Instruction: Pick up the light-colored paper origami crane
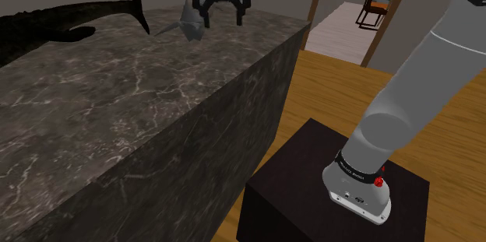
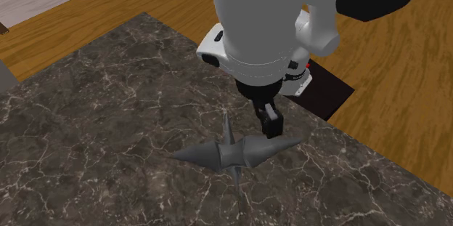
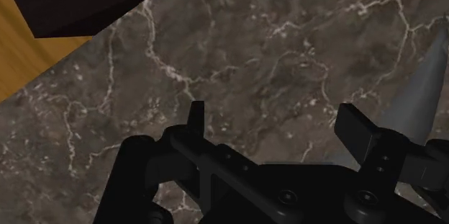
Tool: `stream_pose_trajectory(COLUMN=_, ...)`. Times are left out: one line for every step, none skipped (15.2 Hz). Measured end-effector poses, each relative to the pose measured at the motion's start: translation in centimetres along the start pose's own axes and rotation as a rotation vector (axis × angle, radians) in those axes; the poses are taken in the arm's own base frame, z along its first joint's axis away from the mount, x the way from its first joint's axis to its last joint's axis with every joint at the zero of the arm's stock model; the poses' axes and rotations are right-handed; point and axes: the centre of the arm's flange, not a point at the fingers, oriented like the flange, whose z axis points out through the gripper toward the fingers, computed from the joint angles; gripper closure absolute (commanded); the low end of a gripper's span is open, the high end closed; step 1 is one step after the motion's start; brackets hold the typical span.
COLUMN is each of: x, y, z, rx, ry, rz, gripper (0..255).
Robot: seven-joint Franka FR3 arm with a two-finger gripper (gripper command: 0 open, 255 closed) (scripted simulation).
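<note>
Jaws apart, empty | gripper (image 1: 222, 18) over the dark marble counter (image 1: 117, 124), far end | grey origami crane (image 1: 189, 22) rests there, just outside the jaws toward the shoulder view's left (long axis across the second exterior view) | I'd shift that way first.

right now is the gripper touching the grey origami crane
Cannot tell. In the second exterior view the gripper overlaps one wing of the crane, so neither contact nor a gap shows plainly.
</note>
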Motion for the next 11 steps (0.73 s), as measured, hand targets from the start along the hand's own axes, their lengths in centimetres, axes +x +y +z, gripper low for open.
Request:
stream_pose_trajectory(x=0.6, y=-0.9, z=-0.6, rx=0.005, ry=0.001, rz=0.022, gripper=0)
stream_pose_trajectory(x=1.3, y=-2.0, z=-1.0, rx=0.01, ry=0.002, rz=0.045, gripper=0)
stream_pose_trajectory(x=2.0, y=-2.9, z=-1.7, rx=0.015, ry=0.002, rz=0.069, gripper=0)
stream_pose_trajectory(x=2.7, y=-3.7, z=-2.0, rx=0.02, ry=0.003, rz=0.093, gripper=0)
stream_pose_trajectory(x=3.1, y=-4.5, z=-2.4, rx=0.025, ry=0.003, rz=0.115, gripper=0)
stream_pose_trajectory(x=3.9, y=-5.5, z=-2.7, rx=0.03, ry=0.004, rz=0.135, gripper=0)
stream_pose_trajectory(x=4.4, y=-5.7, z=-2.8, rx=0.032, ry=0.004, rz=0.147, gripper=0)
stream_pose_trajectory(x=4.6, y=-5.9, z=-2.5, rx=0.033, ry=0.004, rz=0.154, gripper=0)
stream_pose_trajectory(x=4.8, y=-5.9, z=-2.2, rx=0.034, ry=0.004, rz=0.157, gripper=0)
stream_pose_trajectory(x=5.0, y=-6.0, z=-1.6, rx=0.034, ry=0.004, rz=0.159, gripper=0)
stream_pose_trajectory(x=5.2, y=-6.0, z=-1.1, rx=0.034, ry=0.004, rz=0.159, gripper=0)
